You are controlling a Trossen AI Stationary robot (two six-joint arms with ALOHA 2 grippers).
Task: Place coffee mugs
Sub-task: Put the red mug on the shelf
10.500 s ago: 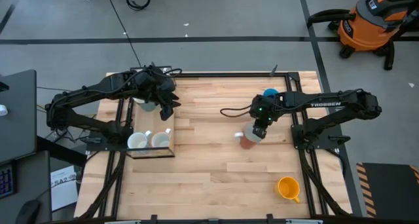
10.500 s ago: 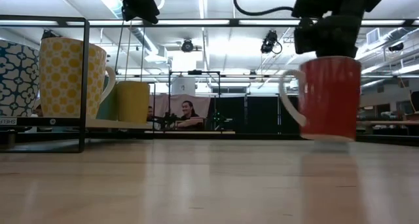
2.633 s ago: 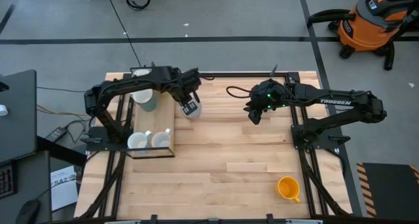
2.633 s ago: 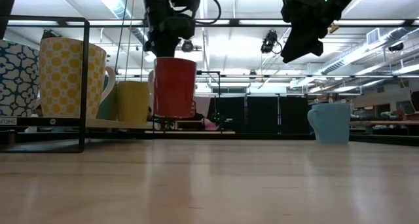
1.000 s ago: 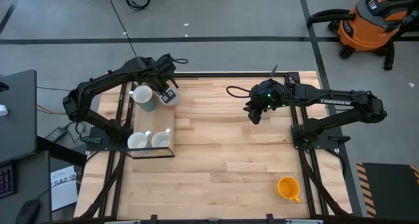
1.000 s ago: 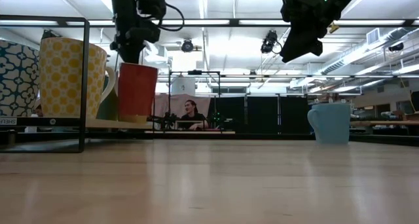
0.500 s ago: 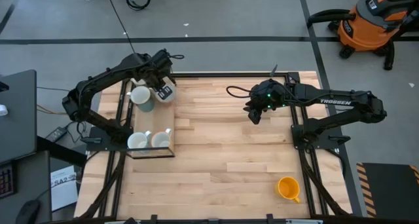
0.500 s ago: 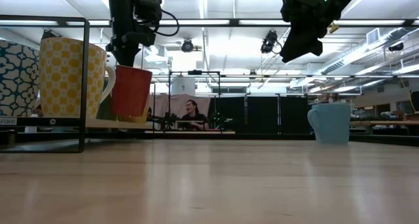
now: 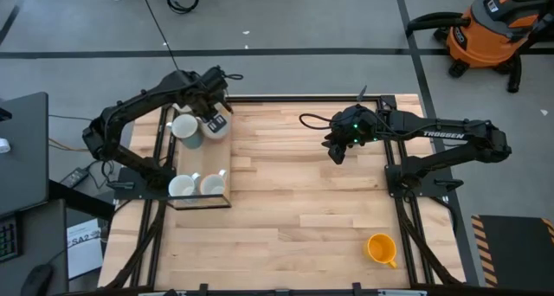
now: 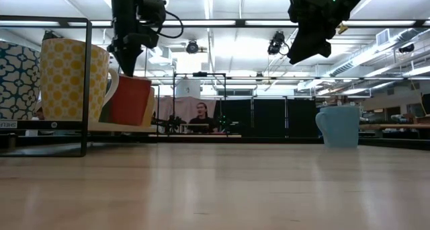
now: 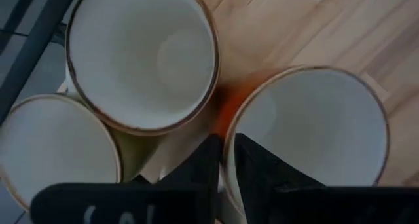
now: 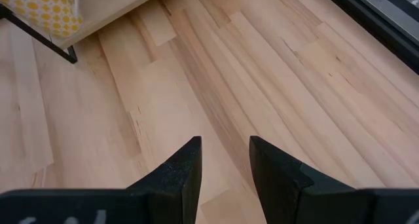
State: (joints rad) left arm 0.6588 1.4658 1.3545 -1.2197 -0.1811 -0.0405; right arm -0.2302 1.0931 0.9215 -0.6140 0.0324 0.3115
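A red mug [image 10: 131,101] stands tilted at the far end of the black-framed rack [image 9: 201,201], beside a yellow-dotted mug [image 10: 70,79] and a blue-and-white patterned mug [image 10: 17,79]. My left gripper [image 9: 216,121] is above it, shut on its rim. Two more mugs [image 11: 141,54] [image 11: 55,152] crowd against it in the left wrist view. A light blue mug [image 10: 338,126] sits on the table at the far right. An orange mug [image 9: 381,247] lies near the front right. My right gripper [image 12: 224,165] hangs open high over the table's far middle. My left gripper has the red mug's rim [image 11: 226,160] between its fingers, one finger inside the cup and one outside its wall. The fingers come steeply from above. The mug hangs tilted below them, its bottom [image 10: 127,124] down at the rack's wooden shelf.
Two white-lined mugs [image 9: 182,185] [image 9: 210,185] stand at the rack's near end and another [image 9: 184,127] at its far end. Bare wooden table [image 9: 294,218] spreads between rack and orange mug. A person sits in the room beyond the table.
The red mug has sunk below my left gripper and tipped further over. It hung clear above the shelf a second ago and now has its bottom down at the shelf, closer to the yellow-dotted mug.
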